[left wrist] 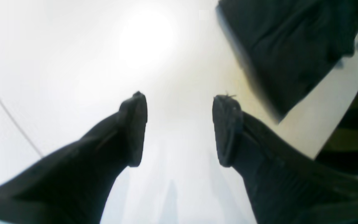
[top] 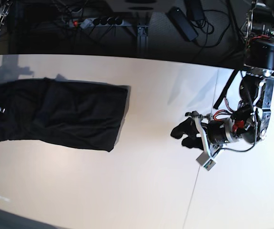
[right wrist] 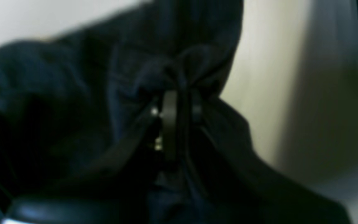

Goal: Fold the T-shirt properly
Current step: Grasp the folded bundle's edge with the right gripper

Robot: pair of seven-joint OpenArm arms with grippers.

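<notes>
The black T-shirt (top: 60, 114) lies as a folded rectangle on the left of the white table (top: 146, 181); its graphic and label are hidden. My right gripper (right wrist: 182, 115) is shut on a bunched fold of the T-shirt (right wrist: 73, 93) at its left edge; in the base view that gripper is almost off the left side. My left gripper (top: 180, 135) is open and empty, hovering over bare table well to the right of the shirt. In the left wrist view its fingers (left wrist: 134, 124) stand wide apart and the shirt (left wrist: 291, 46) shows at top right.
A thin seam (top: 201, 157) runs across the table near my left arm. A power strip (top: 96, 21) and cables (top: 198, 24) lie behind the far edge. The table's edge (left wrist: 343, 109) shows close to the shirt in the left wrist view.
</notes>
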